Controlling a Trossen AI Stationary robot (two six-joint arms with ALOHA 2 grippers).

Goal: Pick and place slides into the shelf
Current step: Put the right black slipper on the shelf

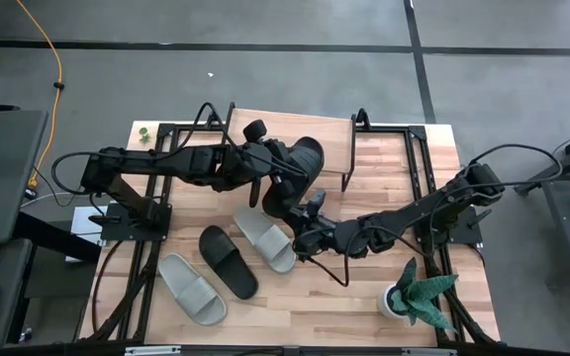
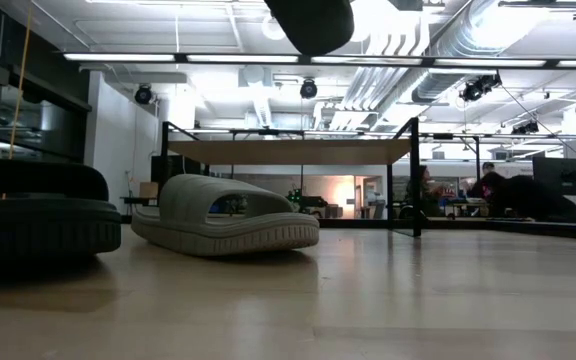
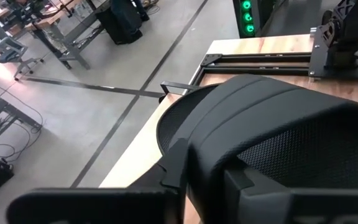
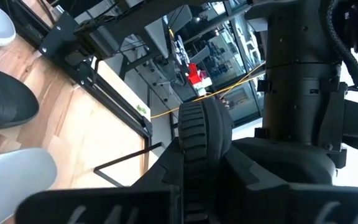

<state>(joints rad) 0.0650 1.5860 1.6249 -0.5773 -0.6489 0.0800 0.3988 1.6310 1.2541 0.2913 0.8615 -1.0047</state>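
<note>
A wide workshop with a grey floor and ceiling strip lights surrounds the wooden tabletop [image 1: 364, 287], and the low view looks under the shelf [image 1: 290, 124] into the room beyond. The left gripper [image 1: 283, 170] is clamped on a black slide [image 1: 303, 158], raised off the table and hanging just over the shelf's near edge; its wrist view shows the fingers [image 3: 176, 165] pinching the slide's strap. The right gripper [image 1: 310, 229] sits just below and beside it, closed on the heel end of what looks like the same slide, whose ribbed sole [image 4: 202, 134] fills its wrist view. Nearer the table's front edge lie a grey-green slide [image 1: 265, 240] just beside the right gripper, a second black slide [image 1: 228, 261] and another grey-green slide [image 1: 192, 288], all still on the table. The step in hand seems to be carrying the first slide onto the shelf. Next, the right gripper likely needs to let go so the left can travel forward over the board, lower and release. A potted plant [image 1: 416, 292] stands well apart.
</note>
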